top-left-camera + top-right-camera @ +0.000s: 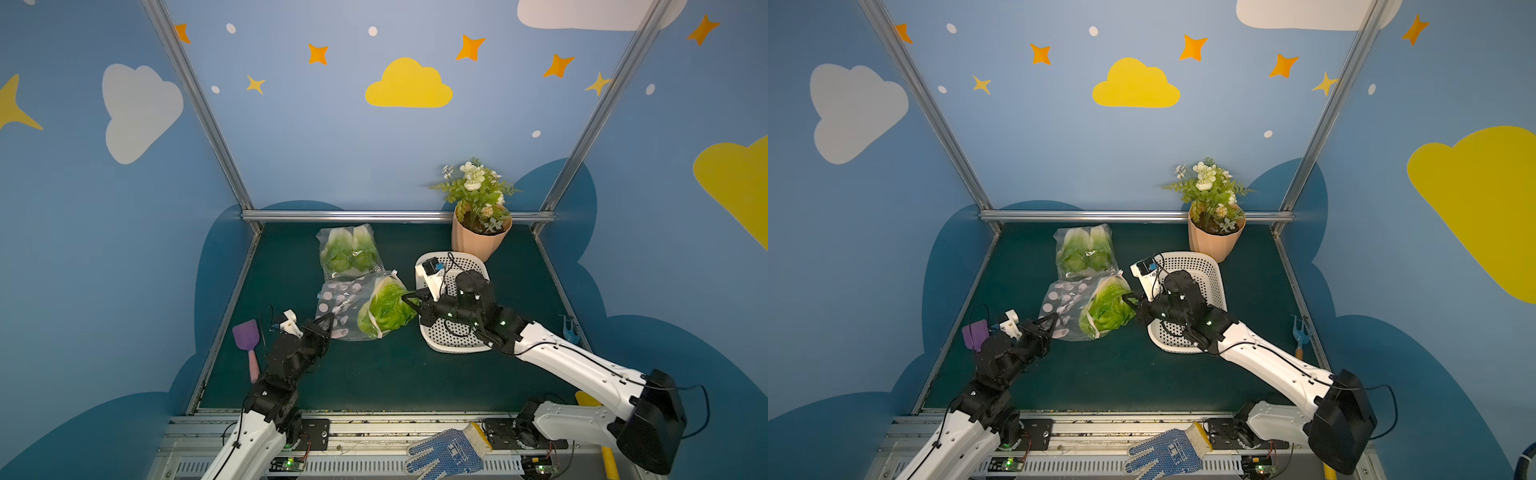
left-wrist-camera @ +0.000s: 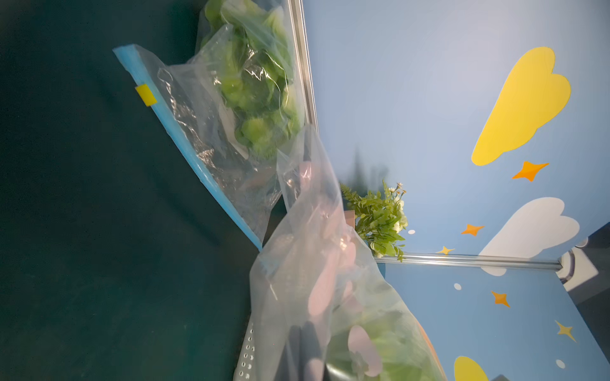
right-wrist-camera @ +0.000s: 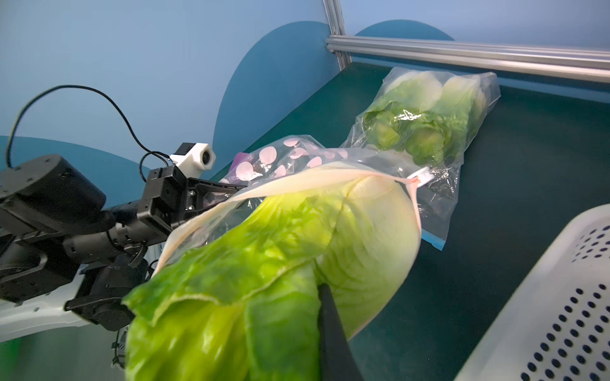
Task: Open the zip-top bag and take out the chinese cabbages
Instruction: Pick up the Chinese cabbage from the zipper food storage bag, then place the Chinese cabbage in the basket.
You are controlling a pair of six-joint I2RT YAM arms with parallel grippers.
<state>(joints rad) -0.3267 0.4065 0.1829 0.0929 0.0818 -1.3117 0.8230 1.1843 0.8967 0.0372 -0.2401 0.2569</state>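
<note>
The right gripper (image 1: 405, 296) is clamping shut on a green leaf of the chinese cabbage (image 1: 386, 309), which is poking out of the dotted zip-top bag (image 1: 338, 305) just ahead of its fingertips. A white basket (image 1: 453, 345) is sitting beneath its wrist. The left gripper (image 1: 328, 321) is pinching the bag's opposite end, jaws closed. Beyond both grippers, a clear bag (image 1: 332, 272) is lying flat, holding two more cabbages (image 1: 351, 255).

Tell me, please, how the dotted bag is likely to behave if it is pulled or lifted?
Probably floppy: the dotted bag is thin, creased film draped over the cabbage. Likely light, so it may drag along with the cabbage unless the left gripper holds its end. The glossy film might slip.
</note>
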